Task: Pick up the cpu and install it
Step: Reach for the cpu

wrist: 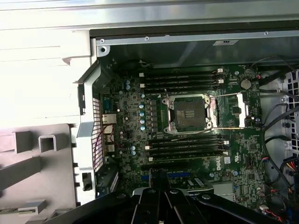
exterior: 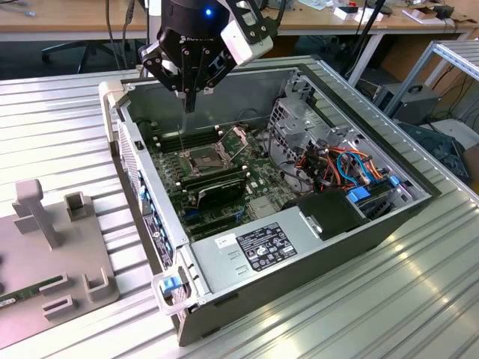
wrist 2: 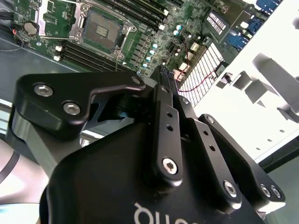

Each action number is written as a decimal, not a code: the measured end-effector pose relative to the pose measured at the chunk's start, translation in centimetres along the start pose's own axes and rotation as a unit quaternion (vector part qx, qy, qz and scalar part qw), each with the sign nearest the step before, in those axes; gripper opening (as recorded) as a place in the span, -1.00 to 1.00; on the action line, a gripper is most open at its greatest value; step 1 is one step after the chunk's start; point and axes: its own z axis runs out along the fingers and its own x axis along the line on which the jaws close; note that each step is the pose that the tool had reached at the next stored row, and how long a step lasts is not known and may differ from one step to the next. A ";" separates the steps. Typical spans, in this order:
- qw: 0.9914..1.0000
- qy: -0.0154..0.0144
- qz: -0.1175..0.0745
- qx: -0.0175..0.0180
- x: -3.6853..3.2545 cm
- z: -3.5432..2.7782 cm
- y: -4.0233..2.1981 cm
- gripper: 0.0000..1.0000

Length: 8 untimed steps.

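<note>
Item: open computer case (exterior: 247, 93) lying on a ribbed metal table (exterior: 60, 127); we log the black pincer (exterior: 189, 103) poised above the board in front of the case's far wall, at about twelve o'clock from the processor socket (exterior: 203, 158) in the exterior view, pointing straight down and clear of the board; in the second wrist view its fingers (wrist 2: 161, 107) run together to a closed tip (wrist 2: 167, 79), and we cannot tell whether anything thin is pinched between them; the cpu's place we likewise cannot tell. Socket, in both wrist views (wrist: 189, 114) (wrist 2: 100, 30): dark contact field exposed, its hinged metal frame (wrist: 243, 109) swung open to one side, thin wire levers raised; dark memory slots (wrist: 180, 79) flank it in two banks; a coin cell (wrist: 245, 84) sits near the open frame. At five o'clock from the socket in the exterior view we note the grey power supply (exterior: 258, 250); at three o'clock, a tangle of orange and blue cables (exterior: 352, 161). At eight o'clock from the case, on the table, a grey fixture plate (exterior: 45, 299) with upright holders, apart from the case.
</note>
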 end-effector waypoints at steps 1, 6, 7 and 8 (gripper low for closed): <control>1.000 0.000 0.000 0.000 0.00 0.00 0.00 -0.79; 1.000 0.000 0.000 0.000 0.17 0.00 -0.01 -0.79; 1.000 0.000 0.000 0.000 0.30 0.00 -0.02 -0.79; 1.000 0.000 0.000 0.000 0.47 -0.01 -0.03 -0.79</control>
